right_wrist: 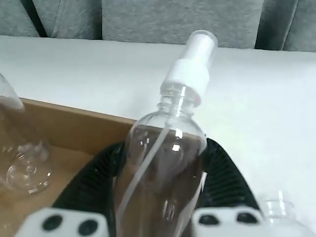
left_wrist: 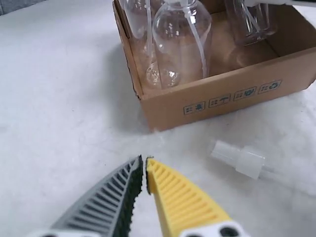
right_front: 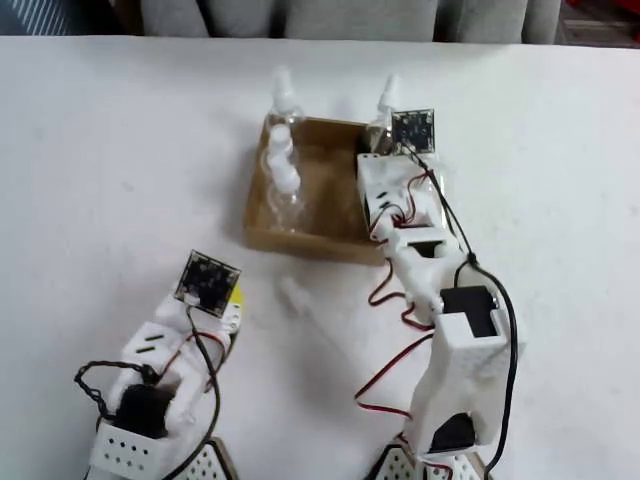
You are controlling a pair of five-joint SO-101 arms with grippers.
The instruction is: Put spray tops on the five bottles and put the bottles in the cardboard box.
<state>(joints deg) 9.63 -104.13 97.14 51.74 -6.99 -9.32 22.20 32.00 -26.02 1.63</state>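
Note:
In the right wrist view my right gripper (right_wrist: 165, 150) is shut on a clear bottle (right_wrist: 165, 168) fitted with a white spray top (right_wrist: 190, 66). It holds the bottle upright at the far right corner of the cardboard box (right_front: 318, 240). Three capped bottles (right_front: 283, 170) stand along the box's left side. An uncapped bottle (right_wrist: 279, 210) stands on the table just outside the box, beside the right gripper. A loose spray top (left_wrist: 237, 159) lies on the table in front of the box. My left gripper (left_wrist: 144, 170) is shut with nothing in it, low over the table short of that spray top.
The white table (right_front: 120, 150) stretches wide to the left and right of the box. The right arm (right_front: 455, 340) and its red wires reach from the near edge up to the box. Grey chair backs (right_wrist: 173, 19) line the far edge.

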